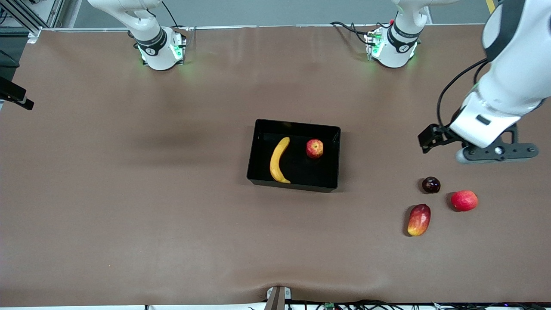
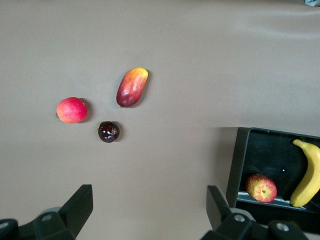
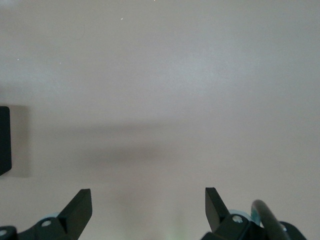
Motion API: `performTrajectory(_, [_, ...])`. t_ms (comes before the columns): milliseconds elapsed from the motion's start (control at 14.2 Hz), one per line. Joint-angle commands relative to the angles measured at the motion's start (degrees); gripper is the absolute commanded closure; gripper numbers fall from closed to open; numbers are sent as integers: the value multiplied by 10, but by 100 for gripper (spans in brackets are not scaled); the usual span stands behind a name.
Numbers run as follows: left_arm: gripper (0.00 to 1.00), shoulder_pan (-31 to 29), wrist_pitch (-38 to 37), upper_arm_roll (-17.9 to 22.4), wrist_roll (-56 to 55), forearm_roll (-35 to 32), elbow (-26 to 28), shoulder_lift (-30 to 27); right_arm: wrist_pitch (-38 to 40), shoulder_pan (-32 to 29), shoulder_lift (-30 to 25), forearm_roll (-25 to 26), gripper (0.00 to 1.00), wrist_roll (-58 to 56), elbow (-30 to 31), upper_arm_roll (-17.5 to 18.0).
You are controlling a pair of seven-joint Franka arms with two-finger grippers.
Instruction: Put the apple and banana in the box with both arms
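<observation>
**Both fruits in the box, both grippers empty**

The box (image 1: 294, 183) sits near the middle of the table (image 1: 129, 193). Inside it lie the banana (image 1: 279, 160), toward the right arm's end, and the apple (image 1: 314, 148), toward the left arm's end; the two are apart, not touching. The left gripper (image 2: 150, 212) hangs with its jaws spread and nothing between them, over bare table at the left arm's end, near three fruits that are no part of the task: a dark round fruit (image 1: 431, 184), a pinkish-red round fruit (image 1: 464, 200) and a red-and-yellow oblong fruit (image 1: 419, 220). The right gripper (image 3: 148, 210) is seen at the far left edge of the front view and in its own wrist view, jaws likewise spread and empty, over bare table with an edge of the box at the margin of that view.

Judged from how things lie, the placing looks complete and the step in hand is the withdrawal. To do it well, each arm should keep its jaws wide and travel high above the table, clear of the box walls, so that nothing is nudged. The left arm needs most care: the three loose fruits lie close beneath its path, and a low sweep could roll one away.

No brand, label or legible writing appears on the box or the fruits; small marks on the arm bases are too small to read
</observation>
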State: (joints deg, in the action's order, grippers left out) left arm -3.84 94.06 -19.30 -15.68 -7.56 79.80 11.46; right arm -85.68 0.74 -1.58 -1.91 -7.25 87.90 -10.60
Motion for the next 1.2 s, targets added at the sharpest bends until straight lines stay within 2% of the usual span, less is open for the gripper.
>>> performTrajectory(0, [0, -9, -13, 3, 22, 18, 64, -65, 5, 0, -4, 4, 0, -5, -4, 1])
performTrajectory(71, [0, -7, -13, 8, 22, 24, 92, -94, 5, 0, -4, 4, 0, -5, -4, 1])
performTrajectory(212, [0, 26, -13, 58, 34, 44, 141, -143, 5, 0, -4, 4, 0, -5, -4, 1])
performTrajectory(353, [0, 78, -10, 136, 74, 52, 196, -194, 5, 0, -4, 4, 0, -5, -4, 1])
performTrajectory(424, [0, 93, -6, 153, 75, 54, 216, -215, 5, 0, -4, 4, 0, -5, -4, 1])
performTrajectory(635, [0, 100, -6, 157, 76, 55, 236, -243, 5, 0, -4, 4, 0, -4, -4, 1])
performTrajectory(988, [0, 102, -12, 158, 100, 76, 222, -228, 4, -2, -4, 4, 0, -3, -4, 0])
performTrajectory(1129, [0, 103, -15, 158, 100, 76, 200, -212, 5, -2, -4, 4, 0, -3, -4, 0])
